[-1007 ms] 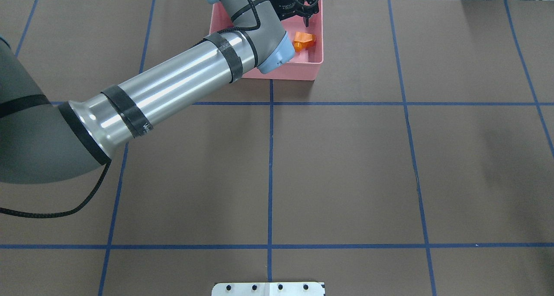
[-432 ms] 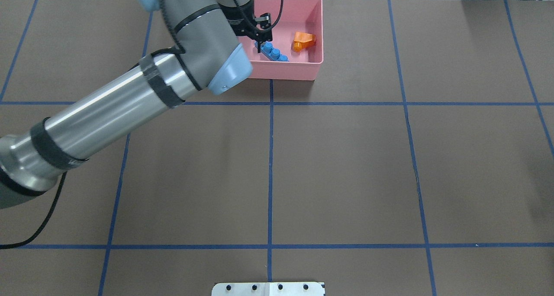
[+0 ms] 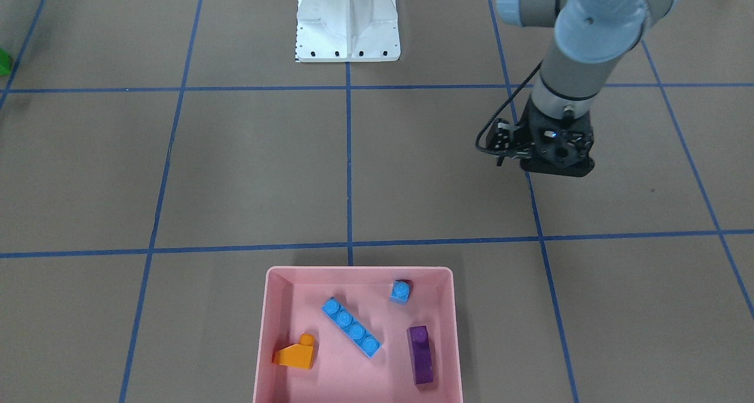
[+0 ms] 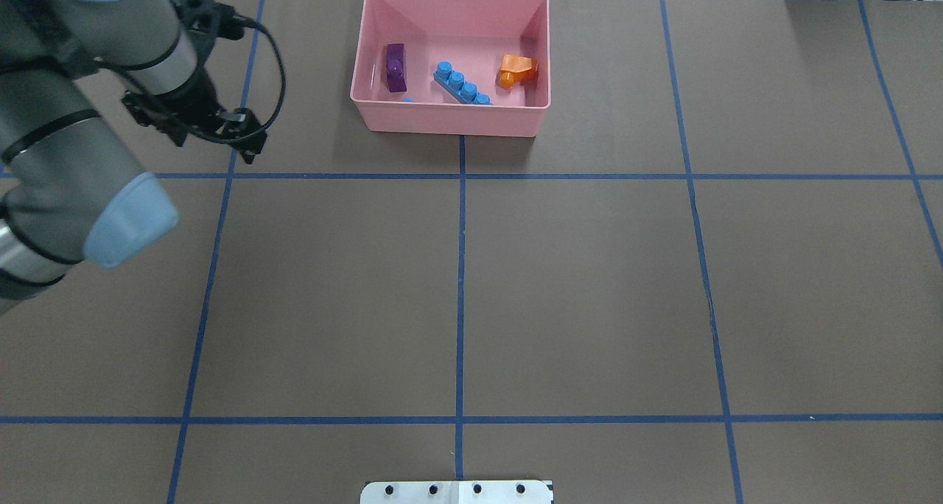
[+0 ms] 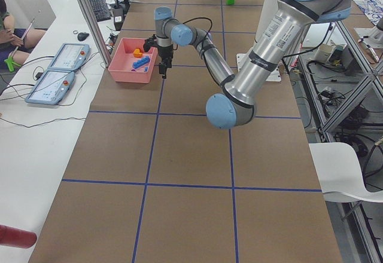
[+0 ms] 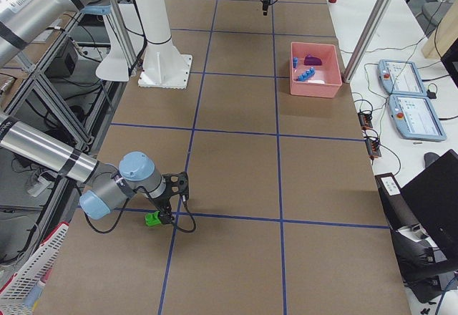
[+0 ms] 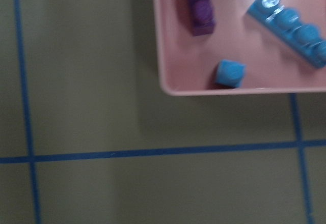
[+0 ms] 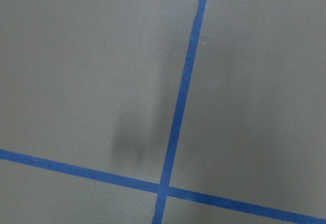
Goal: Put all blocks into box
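Five blocks in all: four lie inside the box [image 4: 449, 119] and one lies outside it. Of those inside, the orange sloped block [image 3: 294, 354] sits near the box's wall on the robot's right. The long blue four-stud block [image 3: 351, 327] lies slantwise across the box's middle. The purple block [image 3: 420, 354] lies lengthwise near the wall on the robot's left. The tiny blue single-stud block [image 3: 400, 291] stands close to the box's robot-side wall, which hides nearly all of it in the overhead view. The fifth, the green two-stud block [image 6: 152, 219], rests on the table [image 4: 589, 268] well apart from the box, far off on the robot's right. The right gripper [image 6: 168, 207] is right at it; its fingers are wide apart, not clamped on it. The left gripper [image 4: 252, 147] hangs over the table beside the box on the robot's left, apart from it; its fingers are wide apart too. Blue tape lines [image 4: 460, 268] grid the table. One white base plate [image 3: 347, 23] stands across the table from the box, and two tablets [image 6: 403, 77] lie on the bench beyond the box.
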You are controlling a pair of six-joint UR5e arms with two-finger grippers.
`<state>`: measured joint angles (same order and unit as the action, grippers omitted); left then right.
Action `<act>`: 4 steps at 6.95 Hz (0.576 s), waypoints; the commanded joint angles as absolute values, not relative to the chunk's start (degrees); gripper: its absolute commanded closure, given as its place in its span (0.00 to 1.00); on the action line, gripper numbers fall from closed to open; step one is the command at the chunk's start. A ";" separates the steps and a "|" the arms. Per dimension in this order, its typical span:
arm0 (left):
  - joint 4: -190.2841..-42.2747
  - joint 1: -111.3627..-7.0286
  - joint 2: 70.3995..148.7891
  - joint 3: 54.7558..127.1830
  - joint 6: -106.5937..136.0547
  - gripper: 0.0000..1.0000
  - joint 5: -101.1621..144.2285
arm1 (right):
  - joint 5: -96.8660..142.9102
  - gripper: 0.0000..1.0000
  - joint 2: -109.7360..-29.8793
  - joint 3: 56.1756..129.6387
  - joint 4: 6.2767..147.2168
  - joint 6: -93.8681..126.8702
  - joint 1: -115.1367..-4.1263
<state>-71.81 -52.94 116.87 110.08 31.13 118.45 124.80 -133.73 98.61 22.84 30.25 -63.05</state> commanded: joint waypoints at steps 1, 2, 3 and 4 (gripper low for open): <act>-71.46 -59.90 107.94 115.23 20.17 0.00 124.05 | 124.72 0.00 -133.68 97.65 23.11 31.45 -61.10; -71.28 -65.51 106.54 114.18 11.95 0.00 127.58 | 124.63 0.01 -133.25 97.65 23.12 34.60 -58.47; -71.54 -72.27 103.48 111.30 0.90 0.00 128.83 | 123.41 0.01 -132.89 97.56 23.12 37.85 -54.71; -72.07 -79.56 101.62 104.83 -14.17 0.00 128.76 | 121.22 0.02 -132.98 97.21 23.03 39.27 -51.80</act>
